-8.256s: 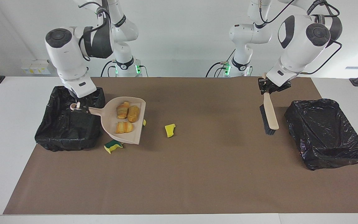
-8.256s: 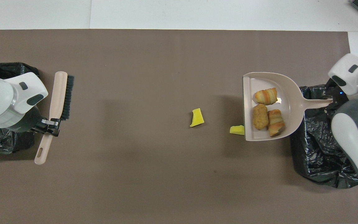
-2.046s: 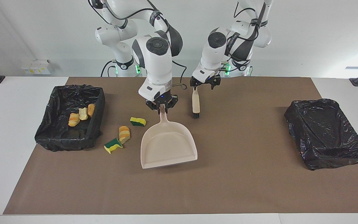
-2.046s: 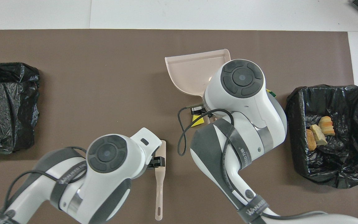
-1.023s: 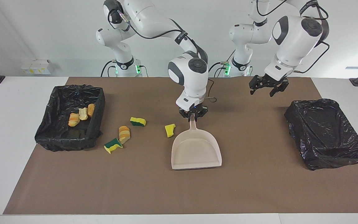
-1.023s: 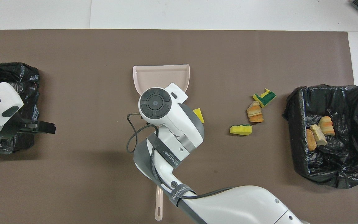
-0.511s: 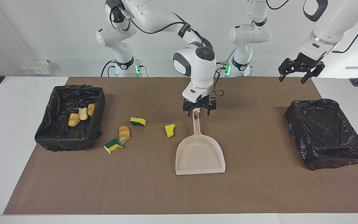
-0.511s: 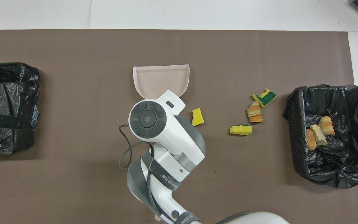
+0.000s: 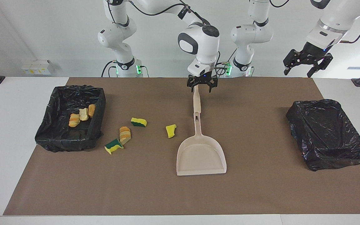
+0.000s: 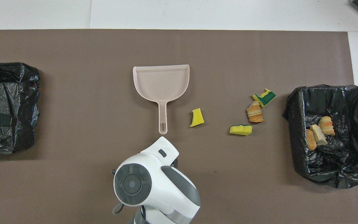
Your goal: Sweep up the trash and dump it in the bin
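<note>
Four trash scraps: yellow sponge chunk (image 9: 171, 130), bread-like piece (image 9: 125, 134) and two green-backed sponge chunks on brown mat, toward right arm's end. Three bread pieces (image 9: 80, 115) inside black-lined bin (image 9: 58, 137). Right gripper (image 9: 202, 83) spread, over beige brush handle (image 9: 196, 99), empty. Left gripper (image 9: 306, 62) spread, raised, waits. Beige plastic dustpan (image 9: 201, 153) flat on mat.

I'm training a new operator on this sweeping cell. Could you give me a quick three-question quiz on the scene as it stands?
1. How many scraps lie on the mat, outside the bins?
2. True or false: the dustpan has scraps in it.
3. Where are the binned bread pieces? A) in the bin at the right arm's end B) in the bin at the left arm's end C) in both bins

Key:
1. Four: three sponge chunks and one bread piece.
2. False; the dustpan is empty.
3. A.
</note>
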Robot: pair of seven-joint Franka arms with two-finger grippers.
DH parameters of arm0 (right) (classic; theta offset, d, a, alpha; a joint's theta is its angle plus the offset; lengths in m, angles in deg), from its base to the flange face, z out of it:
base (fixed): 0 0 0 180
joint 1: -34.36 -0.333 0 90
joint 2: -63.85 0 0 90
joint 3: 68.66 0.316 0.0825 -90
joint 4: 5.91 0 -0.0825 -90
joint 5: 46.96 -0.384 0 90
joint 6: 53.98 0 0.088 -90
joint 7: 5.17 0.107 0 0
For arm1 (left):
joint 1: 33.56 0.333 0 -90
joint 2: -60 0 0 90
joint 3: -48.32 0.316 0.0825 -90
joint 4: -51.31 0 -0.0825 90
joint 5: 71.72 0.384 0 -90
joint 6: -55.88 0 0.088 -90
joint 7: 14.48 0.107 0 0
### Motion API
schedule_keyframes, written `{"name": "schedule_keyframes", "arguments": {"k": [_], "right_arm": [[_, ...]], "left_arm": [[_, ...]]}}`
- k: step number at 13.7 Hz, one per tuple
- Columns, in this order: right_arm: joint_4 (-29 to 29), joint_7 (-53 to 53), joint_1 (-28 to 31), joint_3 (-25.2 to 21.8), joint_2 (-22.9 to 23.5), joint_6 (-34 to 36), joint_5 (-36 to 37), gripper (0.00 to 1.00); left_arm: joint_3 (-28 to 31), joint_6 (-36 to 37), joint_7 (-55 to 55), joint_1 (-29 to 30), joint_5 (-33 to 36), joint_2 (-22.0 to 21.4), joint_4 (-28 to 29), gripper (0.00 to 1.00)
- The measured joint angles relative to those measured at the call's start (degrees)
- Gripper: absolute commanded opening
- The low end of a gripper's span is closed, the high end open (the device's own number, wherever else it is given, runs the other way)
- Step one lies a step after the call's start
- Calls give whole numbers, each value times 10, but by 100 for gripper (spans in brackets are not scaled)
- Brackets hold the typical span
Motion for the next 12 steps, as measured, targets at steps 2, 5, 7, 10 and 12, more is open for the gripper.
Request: {"name": "schedule_keyframes", "arguments": {"k": [2,5,7,10,12], "right_arm": [[53,46,-24,0,-18,-34,0,100],[107,94,-51,1,-20,-88,0,87],[117,98,-52,0,-20,-94,0,68],[118,98,-51,-1,-20,-94,0,34],[118,98,-51,-1,-20,-94,0,0]], "left_arm": [[0,0,0,0,5,6,-2,100],[-2,9,0,0,6,9,1,100],[-4,10,0,-1,6,9,2,100],[-16,9,-14,-1,6,9,1,100],[-24,5,-24,-2,6,8,0,100]]}}
